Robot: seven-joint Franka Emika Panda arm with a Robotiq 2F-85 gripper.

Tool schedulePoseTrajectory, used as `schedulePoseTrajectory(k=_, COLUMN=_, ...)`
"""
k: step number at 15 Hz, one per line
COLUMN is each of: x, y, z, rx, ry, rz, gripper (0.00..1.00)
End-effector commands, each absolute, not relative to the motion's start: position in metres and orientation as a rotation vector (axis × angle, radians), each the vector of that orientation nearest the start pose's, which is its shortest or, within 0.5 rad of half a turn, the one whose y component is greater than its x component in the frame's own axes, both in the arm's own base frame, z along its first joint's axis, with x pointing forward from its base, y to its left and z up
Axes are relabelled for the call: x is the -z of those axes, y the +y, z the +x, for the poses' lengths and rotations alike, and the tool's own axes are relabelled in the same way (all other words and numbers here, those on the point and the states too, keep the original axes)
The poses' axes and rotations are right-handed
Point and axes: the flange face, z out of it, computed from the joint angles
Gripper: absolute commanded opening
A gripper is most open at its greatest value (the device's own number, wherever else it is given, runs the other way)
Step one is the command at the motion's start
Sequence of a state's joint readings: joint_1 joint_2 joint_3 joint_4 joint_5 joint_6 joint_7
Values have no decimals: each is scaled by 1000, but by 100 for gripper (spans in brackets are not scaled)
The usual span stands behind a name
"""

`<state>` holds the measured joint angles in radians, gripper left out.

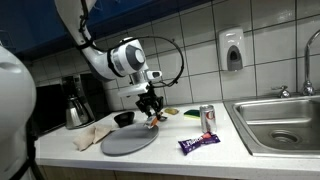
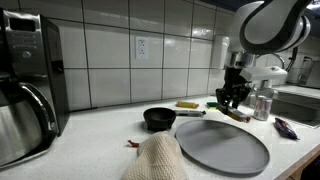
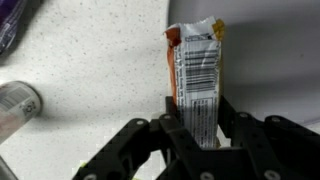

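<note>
My gripper [image 3: 197,120] is shut on an orange and white snack wrapper [image 3: 196,75] with a barcode on it, seen in the wrist view between the two black fingers. In both exterior views the gripper [image 1: 151,108] [image 2: 232,97] hangs just above the white counter, past the far edge of a grey round plate [image 1: 128,141] [image 2: 222,146]. The wrapper shows as a small orange bit under the fingers [image 1: 153,118]. A black bowl [image 1: 124,119] [image 2: 159,119] sits close by.
A silver can [image 1: 208,118] [image 3: 16,99] and a purple candy packet [image 1: 198,143] lie towards the steel sink [image 1: 282,122]. A beige cloth [image 1: 92,134] [image 2: 155,158] and a coffee machine [image 1: 76,102] [image 2: 28,85] stand at the other end. A yellow-green sponge [image 1: 189,113] lies by the tiled wall.
</note>
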<state>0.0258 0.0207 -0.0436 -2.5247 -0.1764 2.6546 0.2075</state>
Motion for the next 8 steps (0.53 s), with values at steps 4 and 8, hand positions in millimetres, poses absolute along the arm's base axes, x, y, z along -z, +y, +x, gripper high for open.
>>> schedulePoseTrajectory(k=4, x=-285, y=56, z=465, rx=171, ry=-62, rz=-3200, gripper=18)
schedulePoseTrajectory(k=8, x=-282, y=92, z=462, rx=157, ry=-172, rz=-3175, gripper=18)
